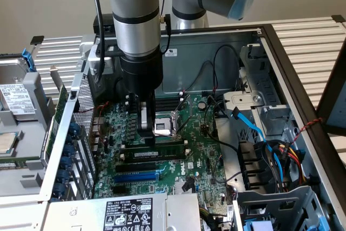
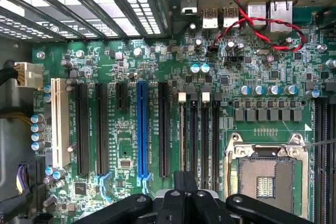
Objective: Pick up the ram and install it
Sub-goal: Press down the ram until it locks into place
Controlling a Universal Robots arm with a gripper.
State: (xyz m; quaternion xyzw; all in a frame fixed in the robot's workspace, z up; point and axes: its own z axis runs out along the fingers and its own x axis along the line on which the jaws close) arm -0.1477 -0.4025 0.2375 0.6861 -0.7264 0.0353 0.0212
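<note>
My gripper [image 1: 147, 133] reaches down into an open computer case, just over the green motherboard [image 1: 200, 160]. Its black fingers are shut together. In the wrist view the shut gripper [image 2: 185, 182] hangs over the near ends of the memory slots beside the CPU socket [image 2: 265, 177]. The ram [image 1: 167, 144] appears as a thin green strip standing on edge in a slot, running from the fingertips toward the exterior view's right. Seen from the wrist, the ram [image 2: 182, 135] is a pale narrow line in the slot with a white clip. I cannot tell whether the fingertips touch it.
Black expansion slots and a blue slot [image 2: 142, 129] lie beside the memory slots. A twisted red and black wire [image 2: 252, 22] crosses the board near the rear ports. Blue and black cables [image 1: 259, 133] and a drive cage fill the exterior view's right. The power supply [image 1: 127, 215] sits in front.
</note>
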